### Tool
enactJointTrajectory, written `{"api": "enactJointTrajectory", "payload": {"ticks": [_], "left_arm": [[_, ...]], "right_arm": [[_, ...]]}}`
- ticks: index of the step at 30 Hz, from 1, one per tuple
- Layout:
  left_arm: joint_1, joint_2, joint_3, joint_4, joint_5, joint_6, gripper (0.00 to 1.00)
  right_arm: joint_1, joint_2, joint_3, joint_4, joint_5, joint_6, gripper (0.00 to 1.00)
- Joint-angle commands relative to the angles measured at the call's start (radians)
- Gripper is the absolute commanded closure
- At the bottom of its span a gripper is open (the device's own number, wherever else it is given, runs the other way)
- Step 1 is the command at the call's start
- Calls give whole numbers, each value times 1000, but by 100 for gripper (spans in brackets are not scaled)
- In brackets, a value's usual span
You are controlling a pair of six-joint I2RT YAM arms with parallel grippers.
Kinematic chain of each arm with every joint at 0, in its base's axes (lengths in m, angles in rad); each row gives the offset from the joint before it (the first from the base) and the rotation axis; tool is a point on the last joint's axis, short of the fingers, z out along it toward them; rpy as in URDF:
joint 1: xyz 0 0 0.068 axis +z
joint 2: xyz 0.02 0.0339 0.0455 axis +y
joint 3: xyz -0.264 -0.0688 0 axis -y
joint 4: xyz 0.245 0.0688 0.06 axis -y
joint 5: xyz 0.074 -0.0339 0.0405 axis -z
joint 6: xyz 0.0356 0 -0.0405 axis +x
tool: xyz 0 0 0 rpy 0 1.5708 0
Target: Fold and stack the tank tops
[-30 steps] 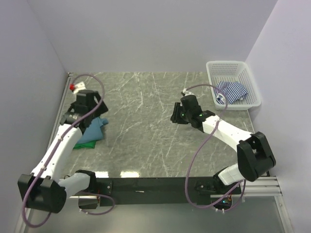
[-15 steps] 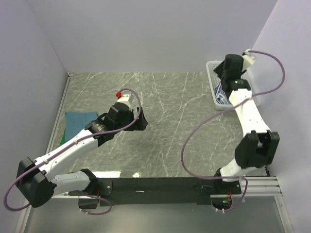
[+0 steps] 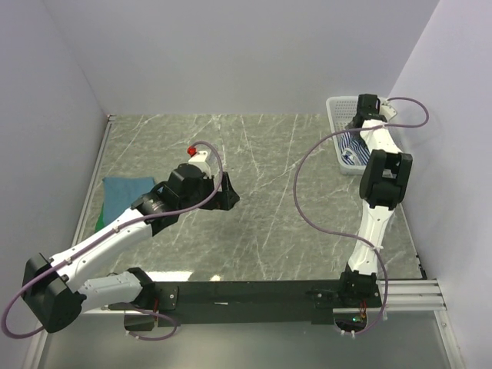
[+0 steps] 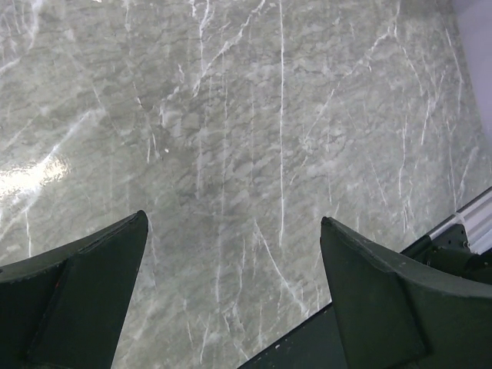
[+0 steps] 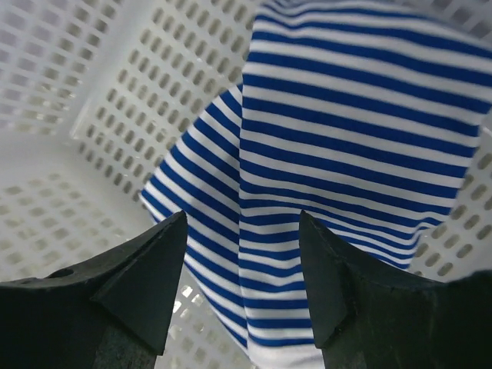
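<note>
Nearest the arm bases, the left pincer (image 4: 232, 223) hovers over the middle of the marble counter (image 4: 231, 92). Its jaws are released and spread wide, with nothing between them but bare stone.

Off to its left, by the counter's left edge, the teal-blue tank top (image 3: 124, 188) lies as a flat, squared-off shape on top of the green tank top (image 3: 100, 219). Only a sliver of the green one shows at the near-left corner, so how neatly it is folded cannot be told. These two look folded and stacked.

At the far right corner, the right arm reaches into the white mesh basket (image 5: 92, 84). The right pincer (image 5: 242, 223) is also released, its jaws apart just above the navy-and-white striped tank top (image 5: 346, 115). That top lies bunched against the basket's wall and floor, and no fabric is pinched between the jaws.

By my reckoning about two thirds of the job is done. The striped top has yet to be grasped, lifted out, spread on the counter, folded and laid on the teal one. The open left pincer seems placed to help once it arrives.
</note>
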Motion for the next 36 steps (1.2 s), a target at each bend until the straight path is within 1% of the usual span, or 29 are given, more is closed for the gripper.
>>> {"api": "enactJointTrajectory", "payload": {"ticks": [1,7,10,14,15,17,18,20,21,23,26,30,32,36], "left_arm": [[-4,-36,-20,49,33,0,1],[-3,-35,-28,50,40,6,1],[-4,-38,-33,56,45,4,1],[-4,-37,-34,56,40,6,1],[-4,-38,-36,58,40,6,1],[-4,-41,-37,61,34,6,1],[-4,-41,-40,66,34,6,1],[-4,-38,-33,59,36,10,1],[-4,-35,-31,53,34,10,1],[-4,-38,-30,50,31,12,1],[-4,-53,-30,50,25,12,1],[-4,-55,-22,43,25,15,2],[-4,-52,-22,47,25,15,2],[-4,-41,-20,49,25,15,3]], "right_arm": [[7,17,92,-80,-11,16,33],[7,61,40,-71,-24,2,33],[7,64,-2,-51,-25,-9,35],[4,63,-1,-46,-44,-24,43],[4,66,10,-55,-42,-27,48],[2,78,33,-72,-57,-39,55],[4,78,33,-69,-65,-44,62],[2,77,23,-60,-82,-53,73],[4,77,19,-55,-88,-55,85],[2,67,2,-45,-97,-61,100],[6,21,-44,-12,-93,-59,100],[7,-98,-134,53,-59,-56,100],[9,-143,-191,96,-34,-50,100],[18,-250,-242,132,30,-56,100]]}}
